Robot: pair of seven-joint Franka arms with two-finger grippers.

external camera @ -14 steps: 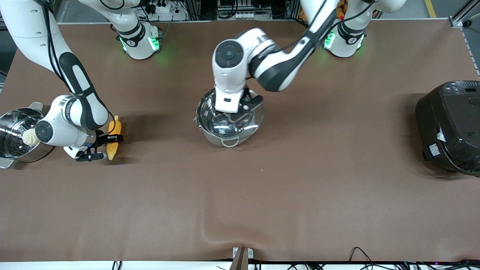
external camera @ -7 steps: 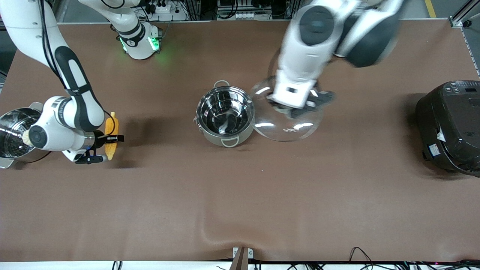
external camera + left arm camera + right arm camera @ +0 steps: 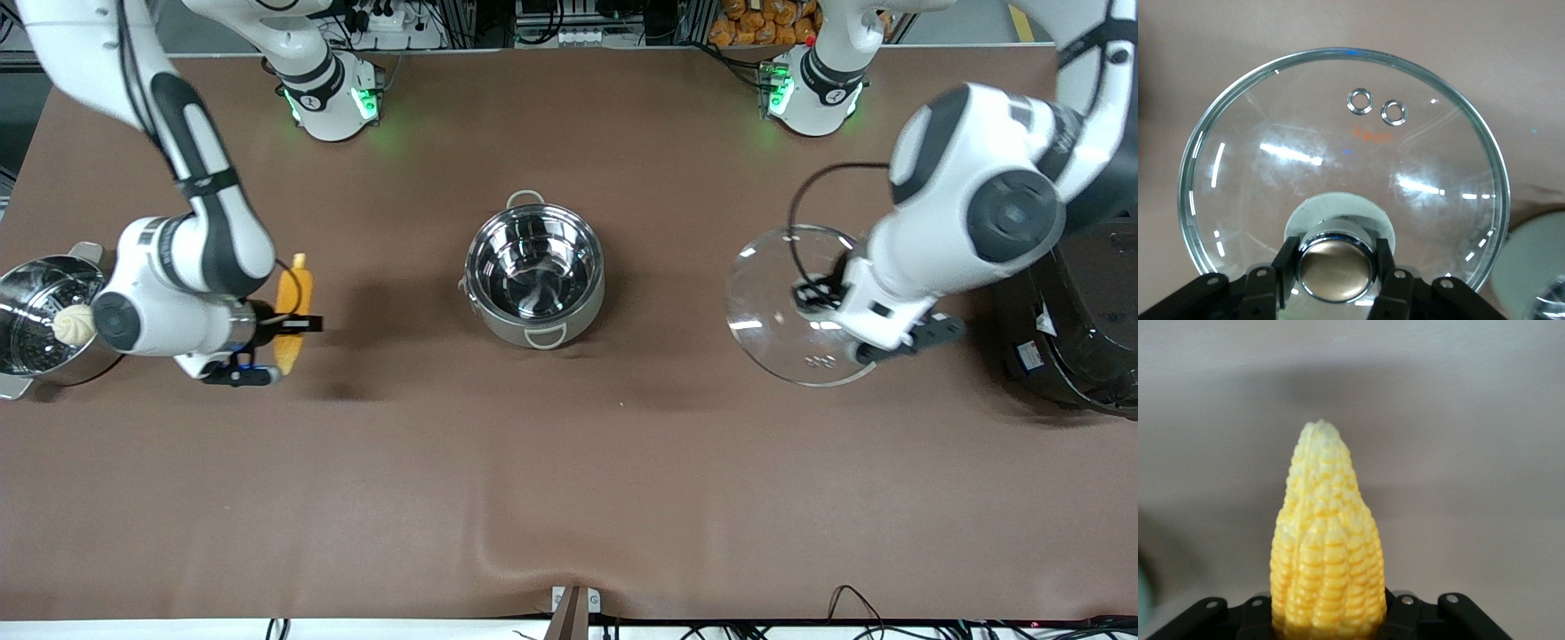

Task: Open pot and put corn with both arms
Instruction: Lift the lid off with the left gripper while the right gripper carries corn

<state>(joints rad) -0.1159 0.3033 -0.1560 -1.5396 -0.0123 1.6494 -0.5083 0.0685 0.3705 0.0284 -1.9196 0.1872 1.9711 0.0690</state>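
Observation:
The shiny steel pot (image 3: 534,271) stands open at the table's middle, its mirror-like inside bare. My left gripper (image 3: 816,298) is shut on the knob (image 3: 1335,268) of the glass lid (image 3: 778,307) and holds the lid over the table between the pot and the rice cooker. In the left wrist view the gripper (image 3: 1335,261) clamps the knob from both sides, with the lid (image 3: 1338,133) below it. My right gripper (image 3: 291,325) is shut on the yellow corn (image 3: 292,307) and holds it well above the table beside the steamer pot. The corn (image 3: 1326,540) fills the gripper (image 3: 1328,617) in the right wrist view.
A steel steamer pot (image 3: 27,356) with a white bun (image 3: 73,324) stands at the right arm's end. A large black rice cooker (image 3: 1080,311) stands at the left arm's end, close to the lid. The brown cloth has a fold (image 3: 498,533) near the front edge.
My left gripper lifted the glass lid off the pot and carried it toward the left arm's end, near the rice cooker. My right gripper moved the corn slightly toward the pot.

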